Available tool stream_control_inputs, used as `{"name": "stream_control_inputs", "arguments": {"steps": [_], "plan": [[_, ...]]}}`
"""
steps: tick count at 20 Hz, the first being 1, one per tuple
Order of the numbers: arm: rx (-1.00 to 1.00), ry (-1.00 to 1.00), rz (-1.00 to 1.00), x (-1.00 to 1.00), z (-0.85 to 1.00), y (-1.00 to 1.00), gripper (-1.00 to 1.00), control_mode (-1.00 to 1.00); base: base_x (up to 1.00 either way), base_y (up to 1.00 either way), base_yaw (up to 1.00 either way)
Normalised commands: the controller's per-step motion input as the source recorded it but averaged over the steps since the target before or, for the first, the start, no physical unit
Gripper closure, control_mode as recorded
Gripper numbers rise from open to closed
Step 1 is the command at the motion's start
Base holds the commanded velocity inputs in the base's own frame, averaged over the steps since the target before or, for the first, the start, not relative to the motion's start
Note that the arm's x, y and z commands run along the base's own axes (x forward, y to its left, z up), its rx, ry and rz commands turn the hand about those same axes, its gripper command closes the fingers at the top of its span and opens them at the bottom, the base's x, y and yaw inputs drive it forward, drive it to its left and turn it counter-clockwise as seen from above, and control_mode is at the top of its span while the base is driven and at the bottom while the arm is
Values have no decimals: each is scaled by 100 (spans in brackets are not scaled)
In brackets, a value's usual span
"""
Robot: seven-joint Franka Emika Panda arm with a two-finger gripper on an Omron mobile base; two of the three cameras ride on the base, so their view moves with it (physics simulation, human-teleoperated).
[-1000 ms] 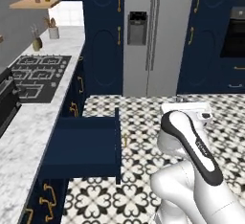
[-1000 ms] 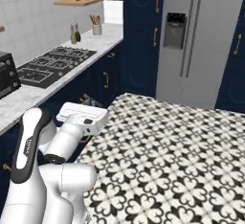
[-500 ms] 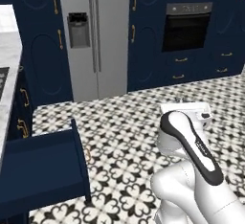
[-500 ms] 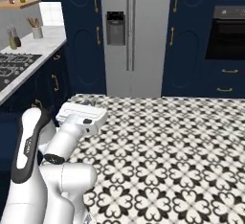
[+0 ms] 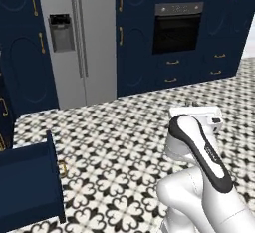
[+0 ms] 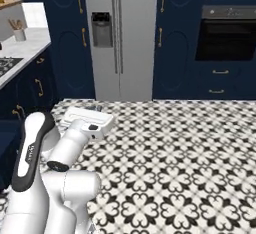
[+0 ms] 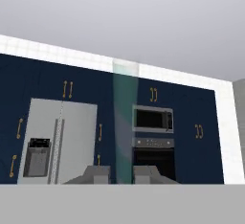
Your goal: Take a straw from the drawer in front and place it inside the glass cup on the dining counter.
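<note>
Claw [image 7: 122,174] up and level, its two dark fingertips [image 7: 98,174] pinching the straw [image 7: 124,122], a pale translucent stick standing straight up between them! Left of the straw sits the steel fridge [image 7: 57,141], with the black wall oven [image 7: 153,144] just to the fridge's right among navy cabinets. From the left base camera, the white arm [image 5: 199,152] hangs over patterned floor tiles [image 5: 124,142], and the drawer [image 5: 30,182] stands pulled open, down and left of the fridge.
</note>
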Motion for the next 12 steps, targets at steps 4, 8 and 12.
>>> {"name": "stream_control_inputs", "arguments": {"steps": [4,8,12], "plan": [[0,0,0,0,0,0,100,100,0,-46,-29],[0,0,0,0,0,0,100,100,0,-23,-55],[0,0,0,0,0,0,100,100,0,-8,-66]]}}
